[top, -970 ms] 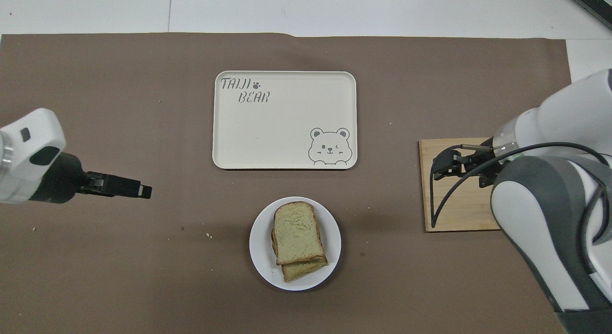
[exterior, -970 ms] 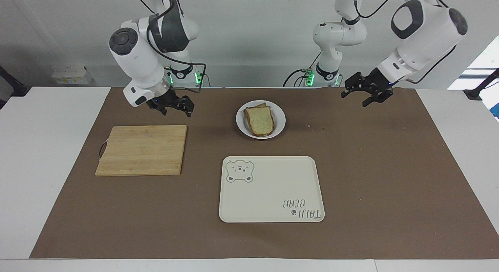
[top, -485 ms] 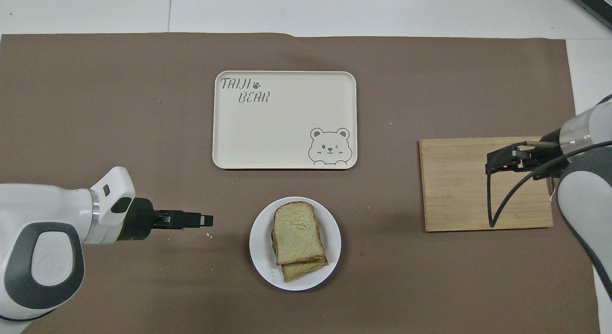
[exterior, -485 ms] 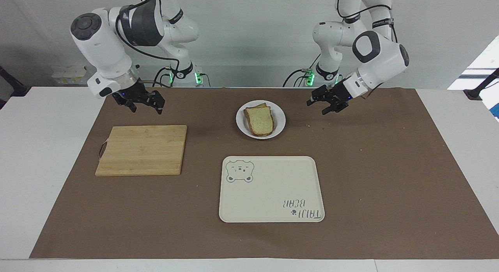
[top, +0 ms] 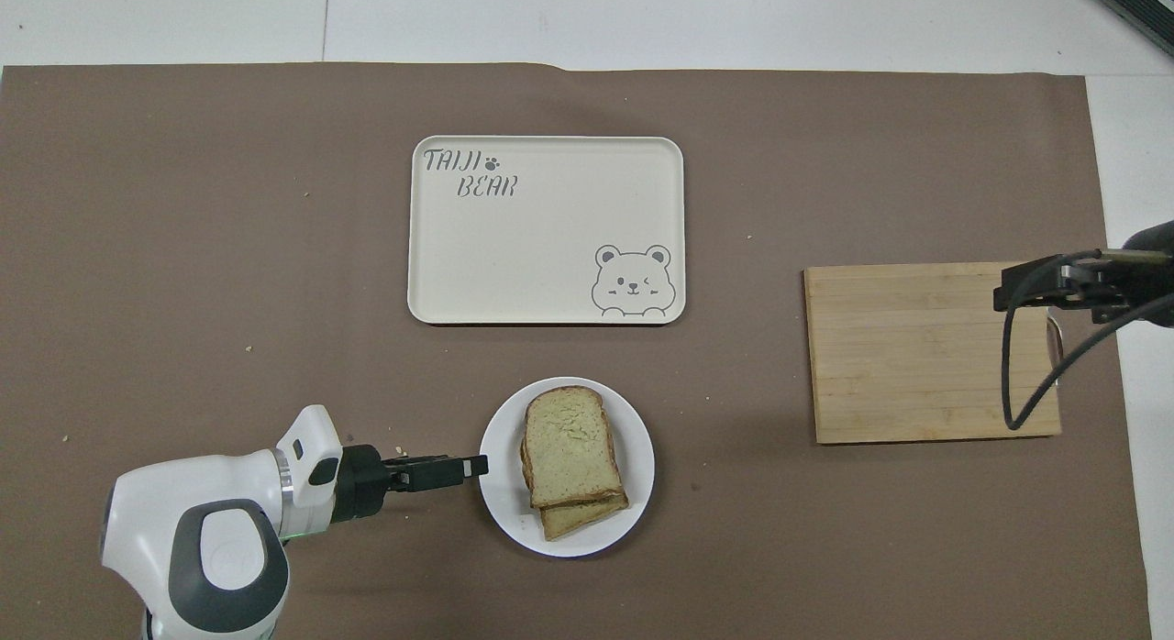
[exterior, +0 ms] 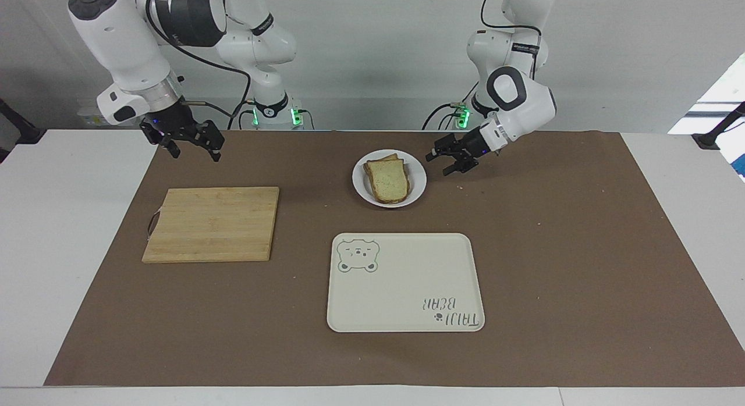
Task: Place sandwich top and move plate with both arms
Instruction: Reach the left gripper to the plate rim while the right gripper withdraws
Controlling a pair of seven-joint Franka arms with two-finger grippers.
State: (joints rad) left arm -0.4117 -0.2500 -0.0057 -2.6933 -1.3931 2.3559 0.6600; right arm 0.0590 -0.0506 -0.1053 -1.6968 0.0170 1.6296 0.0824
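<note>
White plate [exterior: 417, 186] with the sandwich top [exterior: 389, 181] on it, one tool at each end of the tabletop [exterior: 669, 167].

The sandwich top lies over a second slice on the plate, which sits on the brown paper mat [exterior: 582, 249], nearer to the robots than the cream bear tray [exterior: 407, 289]. The left tool [exterior: 451, 159] hangs low just beside the plate's rim, on the left arm's side, fingers apart and holding nothing; I cannot tell if it touches the rim. The right tool [exterior: 189, 143] is up in the air over the mat's edge by the wooden cutting board [exterior: 212, 224], fingers also apart and empty.
</note>
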